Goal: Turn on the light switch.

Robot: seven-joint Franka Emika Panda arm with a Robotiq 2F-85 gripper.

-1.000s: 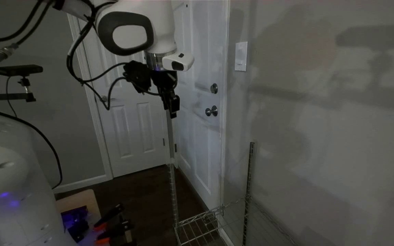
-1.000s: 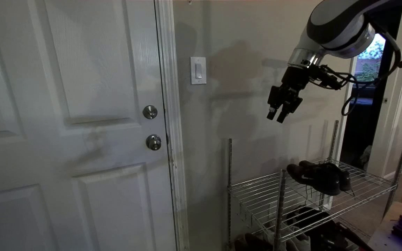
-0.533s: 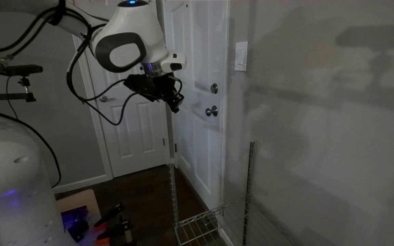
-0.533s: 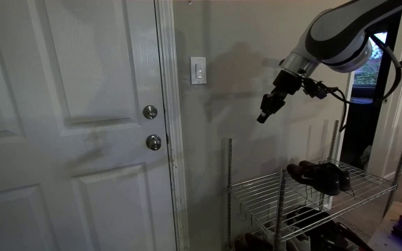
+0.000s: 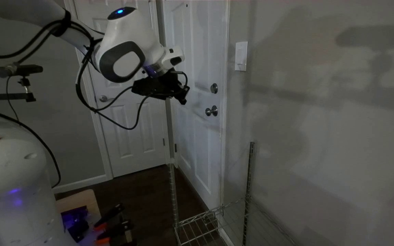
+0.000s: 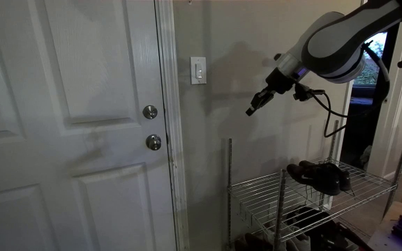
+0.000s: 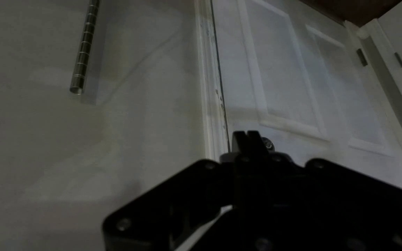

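One light switch point(image 6: 198, 70), one robot arm point(image 6: 330, 43), one gripper point(image 7: 246, 134); two white panel doors point(image 5: 202, 150) — one deadbolt point(image 6: 150, 112), one round knob point(image 6: 153, 142), one lever handle point(image 5: 103, 98) — and one wire rack point(image 6: 340, 213): four metal posts point(image 6: 280, 209), two dark sneakers point(image 6: 321, 177) on its upper shelf point(image 6: 260, 191).

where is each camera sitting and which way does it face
In an exterior view: outside the robot, looking along the wall toward the door; arm and gripper show.
In an exterior view: outside the robot, facing that wall, door and rack; arm and gripper show.
Wrist view: on the wrist, seeing wall and door upside down; shut gripper shows.
Shared: light switch in both exterior views.
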